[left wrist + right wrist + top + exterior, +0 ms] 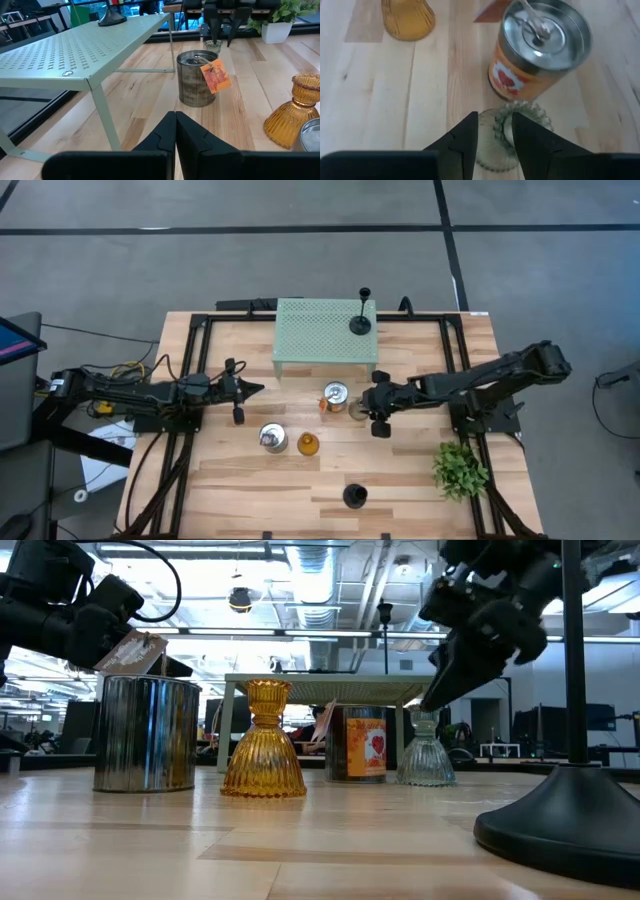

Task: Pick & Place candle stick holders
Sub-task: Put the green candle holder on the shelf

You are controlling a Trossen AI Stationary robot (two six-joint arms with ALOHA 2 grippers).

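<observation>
The right gripper (372, 404) is reaching in over the middle of the wooden table (400, 480), hanging just above the clear glass holder (512, 131). Its 2 fingers (462, 137) are standing a little apart, with the near rim of the glass showing in the gap between them. They are not closed on anything, and whether they are touching the rim cannot be told.

The clear glass holder is sitting right beside the orange-and-silver tin (335, 396), which has a silver lid and a red picture on its side. The amber glass holder (307, 444) and the silvery jar (271, 438) are standing close together nearer the front of the table, left of the tin. A tall black candlestick (354, 497) is sitting alone close to the front edge.

Another slim black candlestick (361, 320) is standing upright on the right end of the pale green mesh stand (320, 335) at the back of the table.

The left gripper (240, 390) is waiting over the left part of the table, well apart from the holders. Its fingers (165, 137) are pressed together and holding nothing.

A leafy green plant (459, 468) is sitting near the front right corner.
</observation>
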